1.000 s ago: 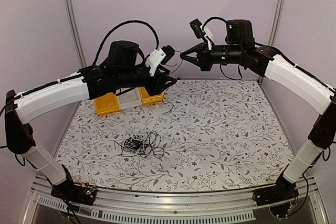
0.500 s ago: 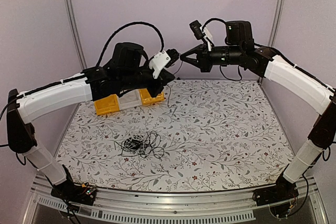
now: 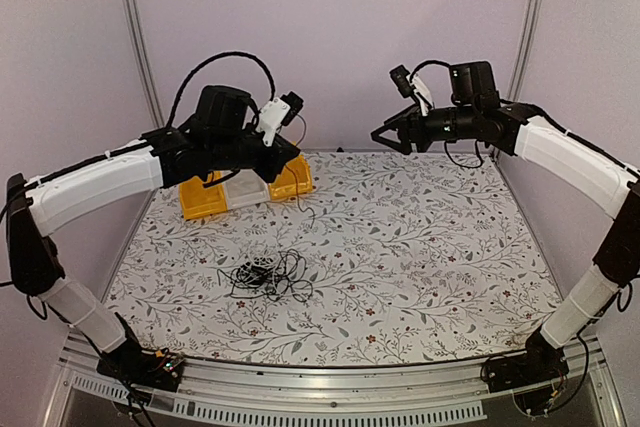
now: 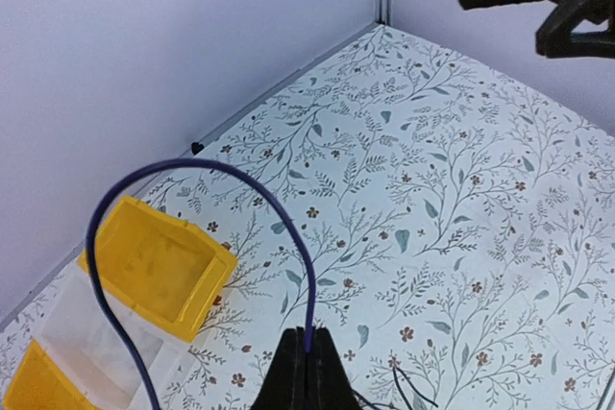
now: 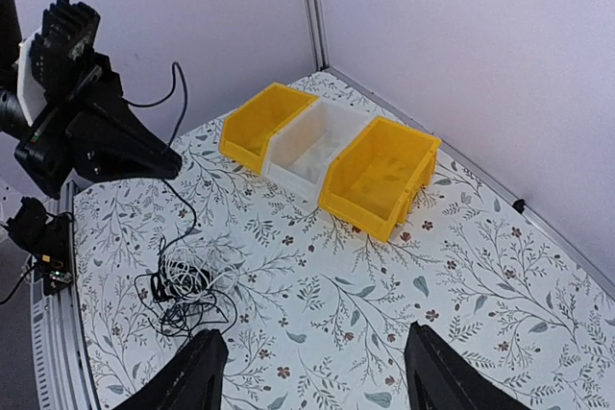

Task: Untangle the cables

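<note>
The cables lie as a tangle of thin black cords and one white one (image 3: 268, 275) on the flowered table; the right wrist view shows the tangle (image 5: 183, 285) too. My left gripper (image 4: 307, 350) is shut on a thin dark cable (image 4: 192, 166) that arcs up and back down to the left. From above, the left gripper (image 3: 293, 154) hangs high over the bins. In the right wrist view the held cable (image 5: 188, 210) trails down toward the tangle. My right gripper (image 5: 317, 376) is open and holds nothing. It floats at the back right (image 3: 386, 136), apart from the left one.
A row of three bins stands at the back left: yellow (image 5: 267, 127), white (image 5: 312, 146), yellow (image 5: 382, 172). The same row (image 3: 215, 197) sits under my left arm. Pale walls and metal posts (image 3: 133, 27) close off the back.
My left gripper shut on the dark cable beside the right gripper, then drew back left with it. The right gripper opened, let the cable go and pulled away to the right.
</note>
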{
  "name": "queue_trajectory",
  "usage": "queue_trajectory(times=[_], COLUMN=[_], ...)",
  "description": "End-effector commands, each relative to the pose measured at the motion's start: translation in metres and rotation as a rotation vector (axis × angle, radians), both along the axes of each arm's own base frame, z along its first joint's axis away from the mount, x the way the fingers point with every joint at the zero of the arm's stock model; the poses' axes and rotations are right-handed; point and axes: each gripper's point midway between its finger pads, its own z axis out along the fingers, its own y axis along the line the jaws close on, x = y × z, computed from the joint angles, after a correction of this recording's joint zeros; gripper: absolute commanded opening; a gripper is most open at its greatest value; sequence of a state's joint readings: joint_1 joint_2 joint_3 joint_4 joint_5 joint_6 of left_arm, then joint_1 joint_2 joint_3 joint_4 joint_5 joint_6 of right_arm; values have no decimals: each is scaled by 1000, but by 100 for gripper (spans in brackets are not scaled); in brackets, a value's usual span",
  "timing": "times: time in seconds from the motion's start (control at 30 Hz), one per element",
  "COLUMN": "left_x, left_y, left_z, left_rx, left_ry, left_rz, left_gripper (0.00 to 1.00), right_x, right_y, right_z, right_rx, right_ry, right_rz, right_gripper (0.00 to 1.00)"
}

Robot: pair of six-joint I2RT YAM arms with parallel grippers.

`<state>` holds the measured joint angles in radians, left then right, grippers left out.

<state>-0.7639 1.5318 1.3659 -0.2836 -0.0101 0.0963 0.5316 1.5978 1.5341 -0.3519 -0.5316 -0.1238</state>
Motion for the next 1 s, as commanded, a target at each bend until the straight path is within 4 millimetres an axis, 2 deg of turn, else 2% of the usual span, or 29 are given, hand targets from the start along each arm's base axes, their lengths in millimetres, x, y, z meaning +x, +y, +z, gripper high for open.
queue_trajectory(times=[0.0,0.2,0.33,0.43,0.67,0.83,0.97], left_x=[26,74,106,124,156,175,182], left_y=[48,116,161,187,244,280,305], left_z=[-19,-35,-35,-38,-50,-45,-39], left_rx=[-23,38,106,125,227,282,290], left_ry=[108,117,72,56,25,-4,-17], left_rz=[196,389,507,574,704,764,807], left_gripper=[0,0,0,0,0,0,0], right_x=[-7,-14,-16,-16,-14,-15,-15], right_y=[-26,-36,-40,-43,-47,-50,-55], right_z=[-16,-22,-29,-33,-40,-47,-51], right_rx=[-52,-62,-80,-96,-119,-142,-155], right_ry=[11,10,9,4,-1,0,2], right_rz=[-32,-49,-58,-71,-82,-89,-96], right_gripper=[68,68,69,69,70,70,70])
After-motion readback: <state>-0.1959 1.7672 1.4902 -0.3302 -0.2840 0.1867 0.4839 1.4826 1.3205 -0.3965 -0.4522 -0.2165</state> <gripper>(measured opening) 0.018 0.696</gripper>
